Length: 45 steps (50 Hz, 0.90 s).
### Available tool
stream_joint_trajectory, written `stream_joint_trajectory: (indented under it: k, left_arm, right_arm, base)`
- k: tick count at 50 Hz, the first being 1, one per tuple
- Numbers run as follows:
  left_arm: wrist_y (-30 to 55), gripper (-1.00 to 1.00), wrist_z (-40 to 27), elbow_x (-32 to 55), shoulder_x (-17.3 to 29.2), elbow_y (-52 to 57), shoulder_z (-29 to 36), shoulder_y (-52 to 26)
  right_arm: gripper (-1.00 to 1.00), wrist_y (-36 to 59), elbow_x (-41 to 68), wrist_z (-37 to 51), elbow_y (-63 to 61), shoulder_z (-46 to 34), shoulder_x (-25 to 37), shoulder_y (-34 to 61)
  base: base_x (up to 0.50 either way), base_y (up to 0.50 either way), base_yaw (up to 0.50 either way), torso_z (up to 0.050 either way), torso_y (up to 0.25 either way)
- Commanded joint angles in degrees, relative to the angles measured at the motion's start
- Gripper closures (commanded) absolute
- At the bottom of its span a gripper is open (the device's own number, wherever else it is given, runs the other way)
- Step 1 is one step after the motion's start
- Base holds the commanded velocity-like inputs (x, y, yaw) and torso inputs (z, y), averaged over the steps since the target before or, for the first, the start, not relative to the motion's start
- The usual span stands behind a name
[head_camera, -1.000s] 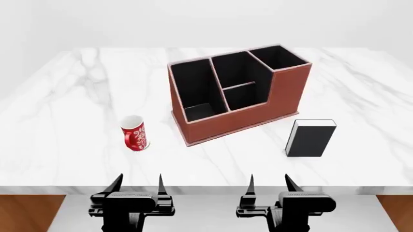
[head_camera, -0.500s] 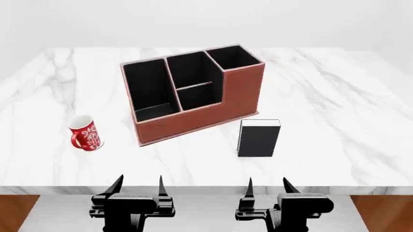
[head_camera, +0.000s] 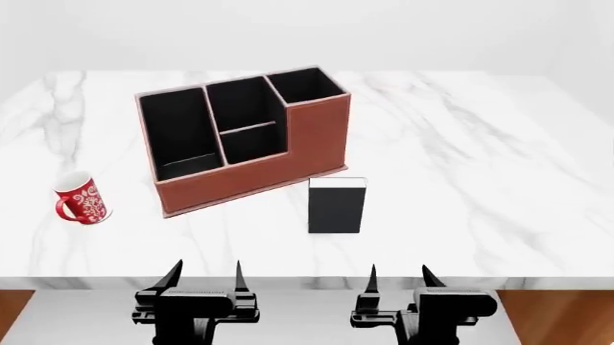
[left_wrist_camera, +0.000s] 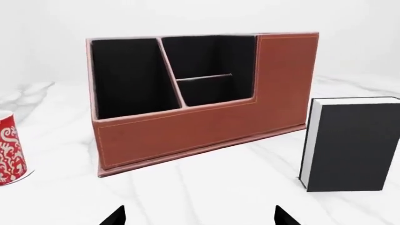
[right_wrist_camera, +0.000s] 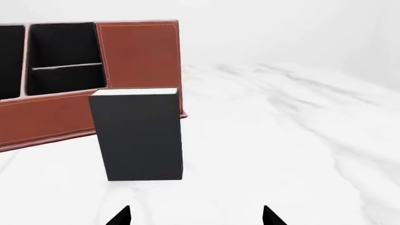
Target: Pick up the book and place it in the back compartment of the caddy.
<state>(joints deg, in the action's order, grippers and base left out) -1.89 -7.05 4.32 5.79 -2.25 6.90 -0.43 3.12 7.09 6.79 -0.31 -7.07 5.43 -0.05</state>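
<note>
The black book [head_camera: 336,207] stands upright on the white marble table [head_camera: 461,144], just in front of the caddy's right end. It also shows in the left wrist view [left_wrist_camera: 350,143] and the right wrist view [right_wrist_camera: 137,136]. The reddish-brown caddy [head_camera: 244,136] stands angled at the table's middle left, with black-lined compartments and a taller section at its right end; it also shows in the left wrist view [left_wrist_camera: 206,117] and the right wrist view [right_wrist_camera: 134,51]. My left gripper [head_camera: 204,276] and right gripper [head_camera: 398,277] are both open and empty, below the table's front edge.
A red-and-white patterned mug [head_camera: 79,201] stands on the table left of the caddy; it also shows in the left wrist view [left_wrist_camera: 9,150]. The table's front edge [head_camera: 307,280] runs just ahead of both grippers.
The view has shifted right: caddy, book and mug all sit further left in the head view than before. Both grippers stay open in the same place in the frame.
</note>
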Motion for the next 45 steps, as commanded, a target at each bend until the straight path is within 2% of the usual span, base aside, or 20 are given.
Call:
stream_joint_trajectory:
  k: [1,7,45]
  left_arm:
    - [0.4,-1.00,-0.8,0.6,0.7,0.5,0.7,-0.1]
    - [2.7,-1.00,-1.3,1.2,1.2,3.3,0.9,0.0]
    - [2.5,-1.00,-3.1,2.6,2.7,3.3,2.6,-0.2]
  right_arm:
    - [-1.00,0.4,0.3,1.4,-0.8,-0.8,0.7,0.1]
    - [-1.00,2.1,0.6,2.0,-2.3,-1.1,1.3,0.5]
    - [-1.00,1.7,2.2,3.7,-2.2,-2.8,2.8,0.8]
  base:
    - [0.00,0.00,0.00,0.000,0.000]
    - [0.00,0.00,0.00,0.000,0.000]
    - [0.00,0.00,0.00,0.000,0.000]
